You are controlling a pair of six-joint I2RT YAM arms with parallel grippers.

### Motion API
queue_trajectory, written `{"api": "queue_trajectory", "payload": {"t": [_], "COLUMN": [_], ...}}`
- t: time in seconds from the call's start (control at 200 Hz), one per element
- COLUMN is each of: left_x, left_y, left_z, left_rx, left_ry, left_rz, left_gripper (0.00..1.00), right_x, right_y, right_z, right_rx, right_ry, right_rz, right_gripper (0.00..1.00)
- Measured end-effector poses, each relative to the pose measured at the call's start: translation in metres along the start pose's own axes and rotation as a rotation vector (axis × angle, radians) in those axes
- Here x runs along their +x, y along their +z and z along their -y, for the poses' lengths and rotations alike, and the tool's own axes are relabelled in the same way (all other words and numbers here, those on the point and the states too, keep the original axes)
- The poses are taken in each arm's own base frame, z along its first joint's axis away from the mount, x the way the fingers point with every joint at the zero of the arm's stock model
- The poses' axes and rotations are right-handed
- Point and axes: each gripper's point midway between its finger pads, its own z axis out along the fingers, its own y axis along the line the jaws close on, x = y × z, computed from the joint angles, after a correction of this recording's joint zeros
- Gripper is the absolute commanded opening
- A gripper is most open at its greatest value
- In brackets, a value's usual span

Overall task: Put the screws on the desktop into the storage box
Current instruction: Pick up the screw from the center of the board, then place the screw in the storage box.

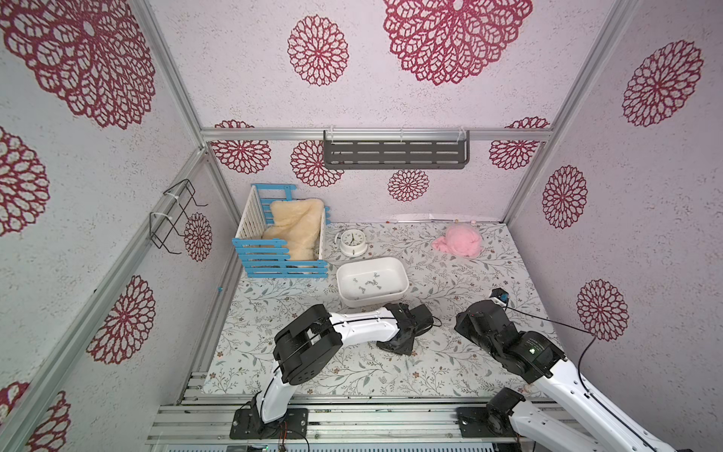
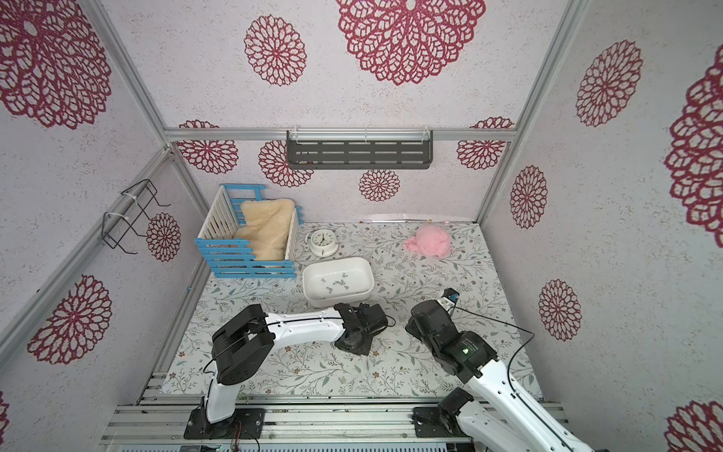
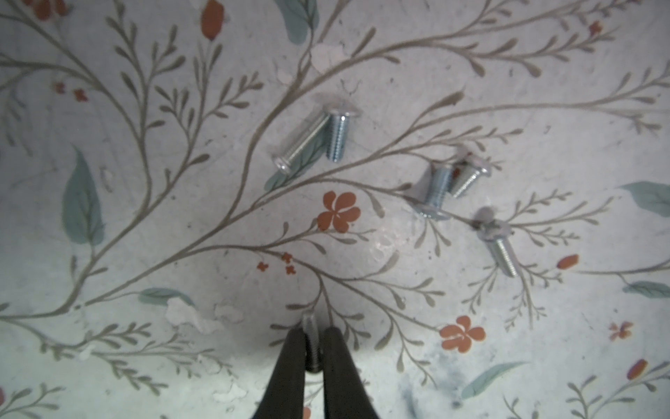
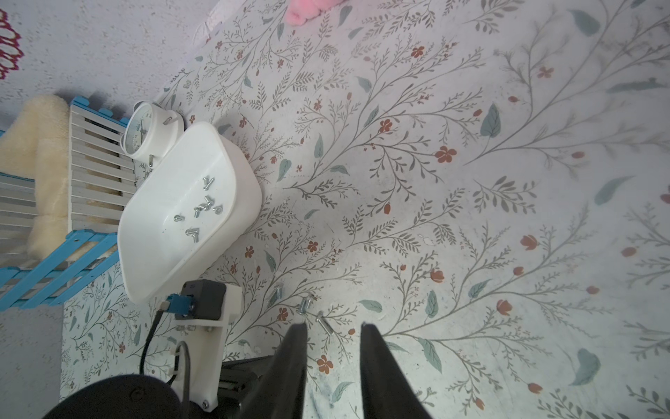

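**Item 1, left pincer** [image 3: 314, 332]: closed narrow on one screw [image 3: 311, 324], pinched across the shank, tips low at the desktop [image 3: 145, 217]. I judge that the shank is the only hold so small a piece offers.

**Item 2, right pincer** [image 4: 333, 325]: part open with nothing between the tips. It sits at 3 o'clock of the left one, seemingly to leave it room.

**Item 3, loose screws** [image 3: 308, 141]: five more lie flat on the desktop just beyond my left tips, as two close pairs and a single.

**Item 4, storage box** [image 1: 367, 299]: near, at 12 o'clock of my left arm [image 1: 364, 325]. About eight screws [image 1: 369, 281] are already inside.

**Item 5, surroundings, placed from the box:**
- clock [image 1: 352, 240] at 11 o'clock
- slatted crate [image 1: 281, 266] at 9 o'clock
- pink cloth [image 1: 459, 240] at 2 o'clock, well apart

**Item 6, obstructions:** only the box's near wall stands between pinch and drop. I would have to lift over it.
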Motion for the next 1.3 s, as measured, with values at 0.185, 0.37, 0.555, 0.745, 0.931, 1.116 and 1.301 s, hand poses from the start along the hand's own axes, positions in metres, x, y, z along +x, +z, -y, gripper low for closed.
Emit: {"api": "queue_trajectory", "payload": {"t": [0.185,0.37,0.555,0.745,0.931,1.116,1.301], "left_x": [0.005,0.005,-0.007,-0.017,-0.036,-0.059,-0.085], "left_y": [-0.002,-0.026,-0.077,-0.113,-0.14,-0.159,-0.169], "left_z": [-0.005,-0.013,-0.016,-0.037,-0.073,-0.105,-0.133], "left_rx": [-0.025,-0.036,0.017,0.021,0.003,-0.011,-0.019], "left_ry": [0.012,0.025,0.009,-0.019,-0.08,-0.13,-0.168], "left_rz": [-0.019,-0.009,0.065,0.106,0.145,0.177,0.204], "left_gripper": [0.1,0.09,0.08,0.08,0.09,0.09,0.09], "right_x": [0.001,0.001,0.003,0.003,0.011,0.018,0.023], "right_y": [0.0,0.0,0.006,0.012,0.026,0.039,0.05], "right_z": [0.0,-0.001,-0.003,-0.013,-0.019,-0.025,-0.032], "right_rx": [-0.002,-0.002,0.019,0.014,0.025,0.031,0.028], "right_ry": [0.0,0.001,-0.002,-0.003,-0.011,-0.016,-0.018], "right_rz": [-0.004,-0.008,-0.025,-0.044,-0.084,-0.116,-0.139], "right_gripper": [0.3,0.29,0.29,0.29,0.29,0.29,0.3]}}
